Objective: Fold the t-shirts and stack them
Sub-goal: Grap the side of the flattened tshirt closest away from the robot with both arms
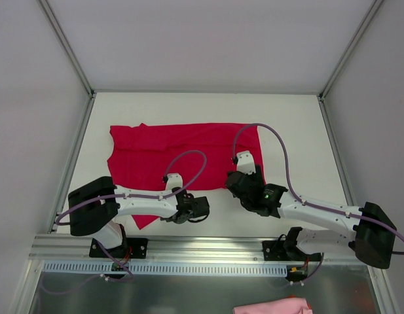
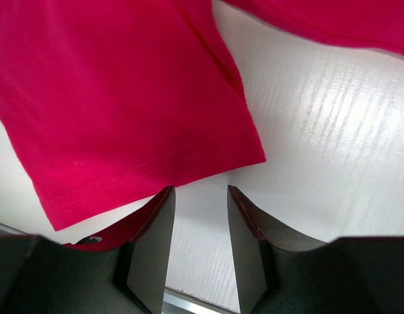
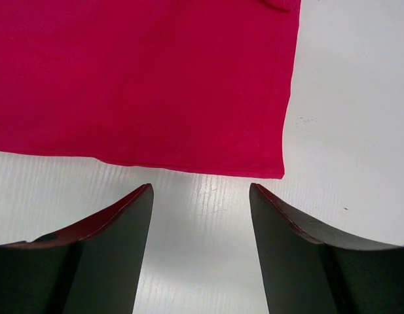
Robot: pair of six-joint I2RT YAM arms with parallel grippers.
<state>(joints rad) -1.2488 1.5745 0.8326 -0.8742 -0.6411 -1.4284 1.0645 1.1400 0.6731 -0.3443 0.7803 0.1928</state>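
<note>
A crimson t-shirt (image 1: 182, 154) lies spread flat across the middle of the white counter (image 1: 287, 124). Its left side comes close to the counter's left edge, and its right side stops well short of the right edge. One sleeve trails toward the near edge at the left and passes under the left arm.

In the left wrist view, that sleeve (image 2: 123, 98) shows a stitched hem running slantwise, and its corner lies just ahead of the left gripper (image 2: 200, 190). The gripper's dark fingers (image 2: 156, 242) stand a modest way apart, with only bare counter between them and nothing in their grasp.

In the overhead view, the left gripper (image 1: 198, 208) sits near the middle of the near edge, just beside the shirt's near border.

The right gripper (image 1: 237, 182) is poised over the shirt's near right corner. Its own camera shows the cloth (image 3: 136, 78) ending in a straight edge and a squared corner just beyond the right gripper (image 3: 200, 186), whose jaws are spread wide and empty over white surface.

Below the counter's near edge, at the bottom of the overhead view, a paler pink cloth (image 1: 274, 306) is partly visible.
</note>
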